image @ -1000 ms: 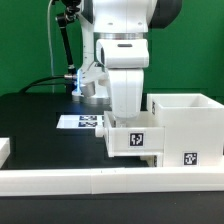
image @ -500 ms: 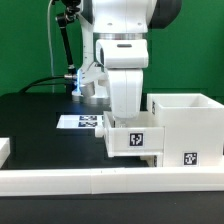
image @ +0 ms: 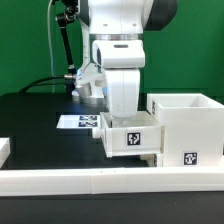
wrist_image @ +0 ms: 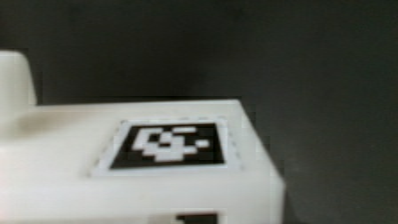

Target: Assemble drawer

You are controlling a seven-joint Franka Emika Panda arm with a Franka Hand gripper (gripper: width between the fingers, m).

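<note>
A robot gripper [image: 122, 118], its finger state hidden, reached down into a tagged white tray [image: 132, 138] beside the box shell [image: 186, 128].

1. The exterior view looks level and low across the black bench [image: 40, 130], from just behind the long white rail [image: 100, 180] that fills its near edge, facing the arm [image: 118, 50] and the green backdrop behind it.
2. It stands at middle range, taking in the box shell [image: 188, 130], the small tray [image: 132, 138] and the marker board [image: 80, 122].
3. The wrist view looks steeply down from very close, slightly blurred, onto a white surface bearing a tag [wrist_image: 169, 147], with dark bench [wrist_image: 267, 50] beyond.
4. Both views share a white tagged part; which one the wrist view shows cannot be told.
</note>
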